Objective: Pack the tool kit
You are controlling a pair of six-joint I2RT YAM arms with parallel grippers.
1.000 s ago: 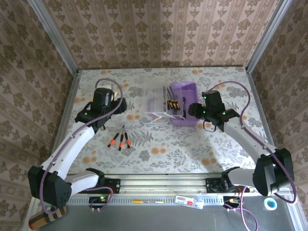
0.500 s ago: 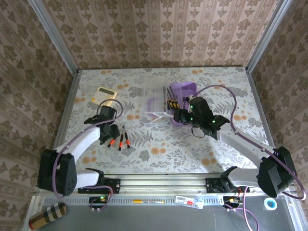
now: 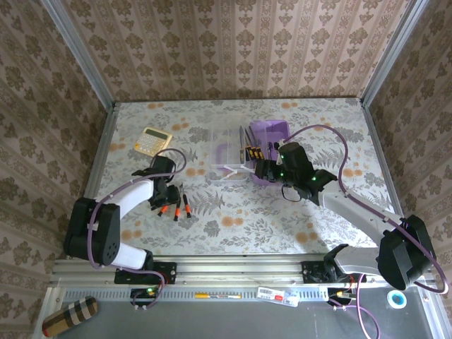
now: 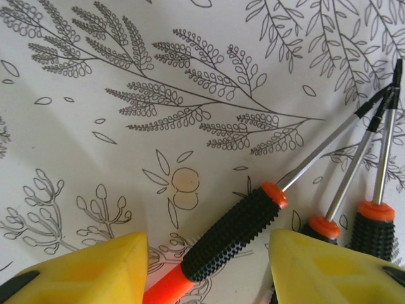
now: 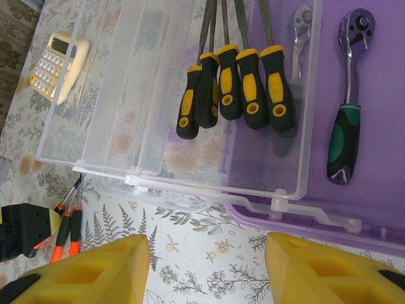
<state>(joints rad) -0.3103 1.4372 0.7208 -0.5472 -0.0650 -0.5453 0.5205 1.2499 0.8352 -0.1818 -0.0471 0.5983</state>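
Left gripper (image 4: 209,256) hangs spread, its yellow fingers (image 4: 82,272) either side of one orange-and-black-handled screwdriver (image 4: 231,234) lying on the flowered table (image 4: 126,158) (two more lie just right of it). Right gripper (image 5: 205,259), also spread, hovers at the near edge of the open purple plastic case (image 5: 380,95), farther right.

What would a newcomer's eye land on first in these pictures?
The open purple case at the centre of the table, with a ratchet wrench inside it and a row of yellow-handled tools in the clear tray overlapping its left side. Then three orange-handled screwdrivers lying loose to its left, with the left gripper open astride one handle.
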